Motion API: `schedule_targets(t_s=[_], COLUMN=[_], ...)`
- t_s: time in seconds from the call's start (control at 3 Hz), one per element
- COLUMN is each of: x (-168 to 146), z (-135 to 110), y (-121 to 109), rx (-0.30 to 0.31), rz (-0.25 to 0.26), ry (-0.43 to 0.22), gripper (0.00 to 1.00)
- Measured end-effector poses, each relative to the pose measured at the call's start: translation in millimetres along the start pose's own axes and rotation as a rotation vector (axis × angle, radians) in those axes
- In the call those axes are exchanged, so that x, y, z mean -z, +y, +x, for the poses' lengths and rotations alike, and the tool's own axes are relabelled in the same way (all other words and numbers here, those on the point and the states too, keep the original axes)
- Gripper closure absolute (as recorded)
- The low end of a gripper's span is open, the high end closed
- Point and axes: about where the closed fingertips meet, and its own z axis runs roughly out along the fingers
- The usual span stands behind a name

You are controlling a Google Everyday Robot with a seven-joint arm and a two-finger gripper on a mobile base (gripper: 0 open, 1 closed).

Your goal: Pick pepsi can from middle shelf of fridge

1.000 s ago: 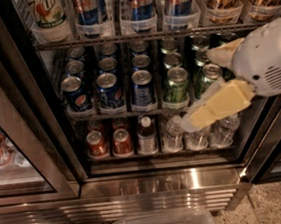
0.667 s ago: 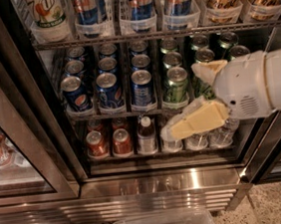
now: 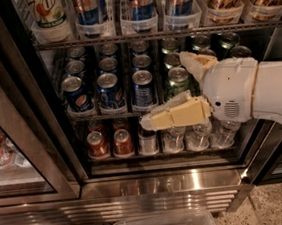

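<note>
Hand [image 3: 164, 91] inside open fridge [image 3: 163, 183], level with wire middle shelf [image 3: 101, 115]; blunt cream wedge-shaped fingers [image 3: 176, 116] spread wide, gripping nothing. Pepsi can [image 3: 77, 94], short dark-blue cylinder with silver top, stands upright well left of hand, at front of shelf. Glossy green can [image 3: 177, 80] just behind fingers.

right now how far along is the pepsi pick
Done: the gripper is up at the middle shelf, open, by the green cans. In hand: nothing; the pepsi can stands untouched further left. Left: shift over, grip it, lift it out.
</note>
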Motion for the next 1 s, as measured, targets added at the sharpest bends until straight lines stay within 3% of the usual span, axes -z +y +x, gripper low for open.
schedule_targets(t_s=[0.33,0.67,1.0], x=[-0.8,-4.9,-16.6], z=[-0.8,1.1,21.1], y=[1.2,-0.7,-5.4], rx=[0.002,0.006,-0.038], rz=[-0.003,0.024,0.091], ry=[0.001,-0.044,-0.127], gripper=[0.0,0.0,0.0])
